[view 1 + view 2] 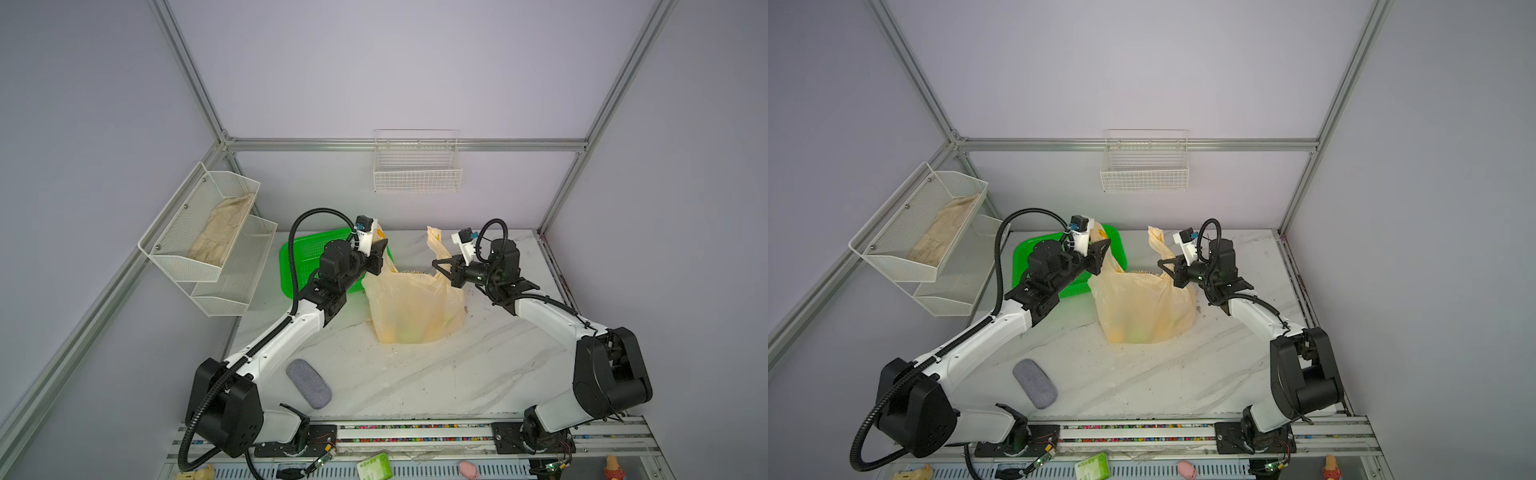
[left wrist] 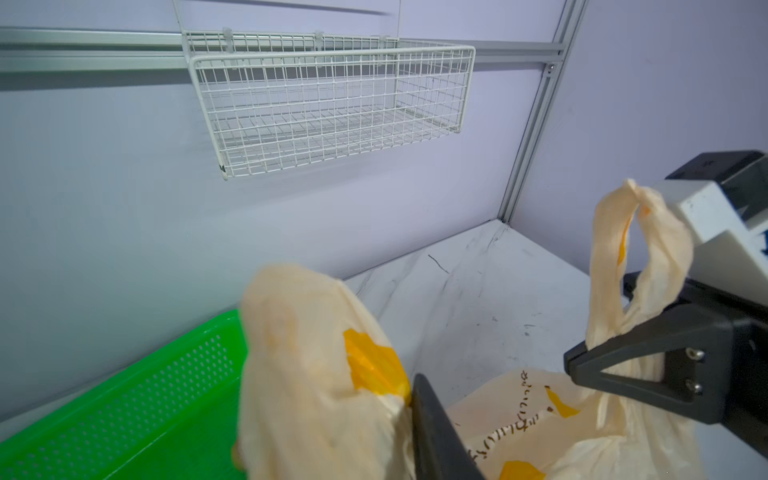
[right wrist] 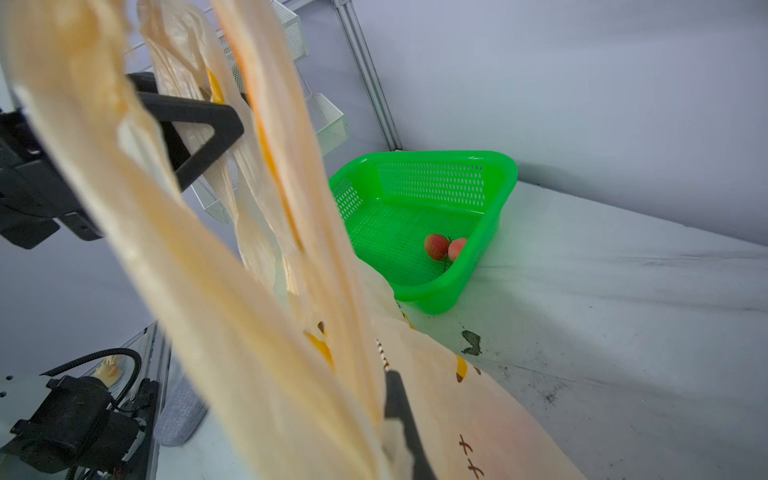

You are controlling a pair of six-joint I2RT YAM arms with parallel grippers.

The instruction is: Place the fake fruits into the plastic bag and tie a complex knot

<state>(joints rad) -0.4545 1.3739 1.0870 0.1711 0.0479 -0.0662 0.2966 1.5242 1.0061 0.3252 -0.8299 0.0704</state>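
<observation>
- The thin, translucent, pale orange-cream plastic bag [image 1: 415,307], printed with yellow bananas, stands in the middle of the white marbled desk [image 1: 436,374]. Its belly rests on the desk and both handles are drawn up.
- Some fake fruits [image 1: 405,332] show as yellow and green blurs through the film, low inside the bag. I take these as already loaded, though I cannot make out which they are.
- Loading does not look finished. In the bright green perforated plastic basket [image 3: 432,183], at about 10 o'clock from the bag, a red fruit [image 3: 436,247] and a small pinkish-red round fruit [image 3: 458,248] lie touching in a corner.
- The right hand [image 1: 439,268], at 2 o'clock of the bag, is pressed together on the right handle [image 2: 604,270]. The handle's loop stands up above it.
- The left hand [image 1: 379,254], at 11 o'clock, has the left handle [image 2: 316,353] lying against its fingers. I cannot tell whether they are clamped on it.
- The two handles stand well apart and uncrossed, with the bag's mouth open between them, so no knot has begun.
- By my reckoning, the two basket fruits may still need fetching. After that, all the tying remains: bring the handles together, cross them, then loop and pull more than once.
</observation>
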